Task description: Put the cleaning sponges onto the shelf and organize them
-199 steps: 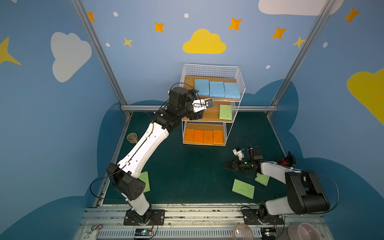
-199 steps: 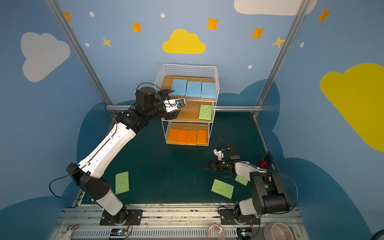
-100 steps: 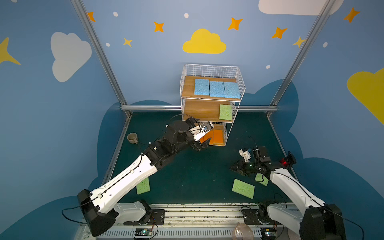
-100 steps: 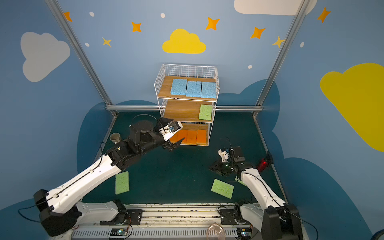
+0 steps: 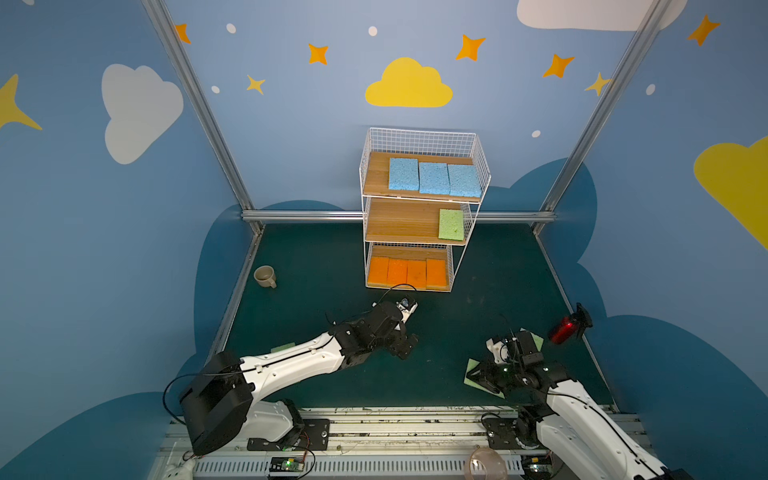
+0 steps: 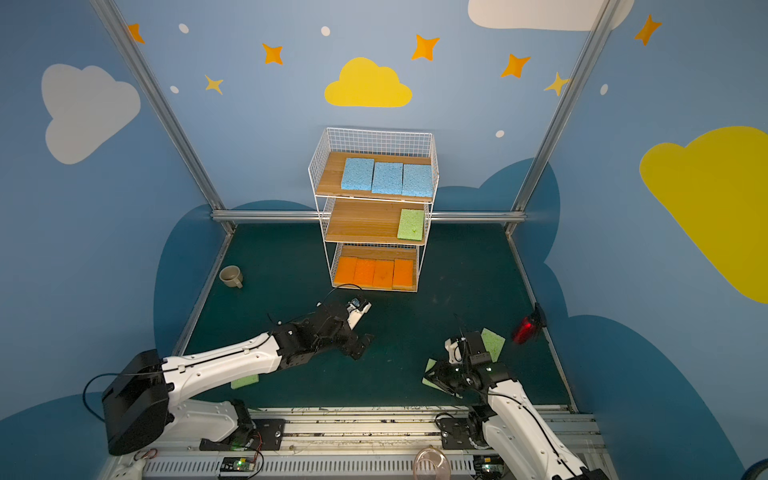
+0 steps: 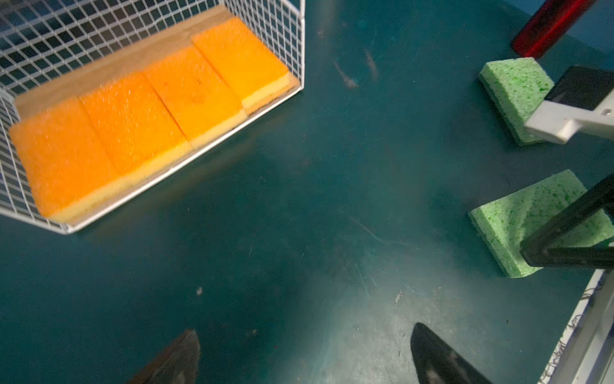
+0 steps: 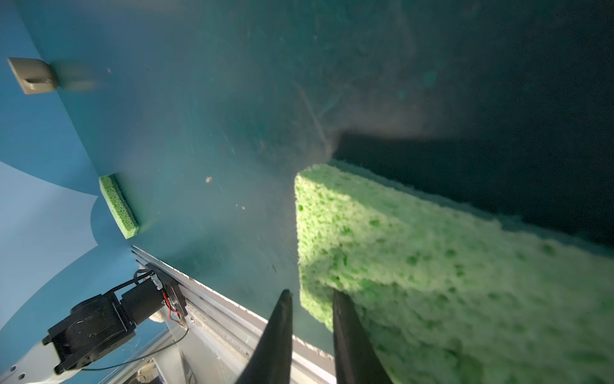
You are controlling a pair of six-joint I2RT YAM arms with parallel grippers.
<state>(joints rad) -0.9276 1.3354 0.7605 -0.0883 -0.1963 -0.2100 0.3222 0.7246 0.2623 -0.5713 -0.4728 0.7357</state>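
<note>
The shelf stands at the back with three blue cleaning sponges on its top board. One green sponge lies on the middle board and several orange ones on the bottom board. My left gripper hangs open and empty low over the mat, in front of the shelf. My right gripper has its jaws a little apart at the corner of a green sponge on the mat. Another green sponge lies behind it. A third green sponge lies beneath my left arm.
A beige mug stands by the left wall. A red object lies at the right edge of the mat. The metal base rail runs along the front. Wire mesh walls close the shelf's sides and back.
My left arm has drawn back from the shelf's middle board and come down low over the mat. My right gripper has moved to the near green sponge, and its jaws have parted slightly.
</note>
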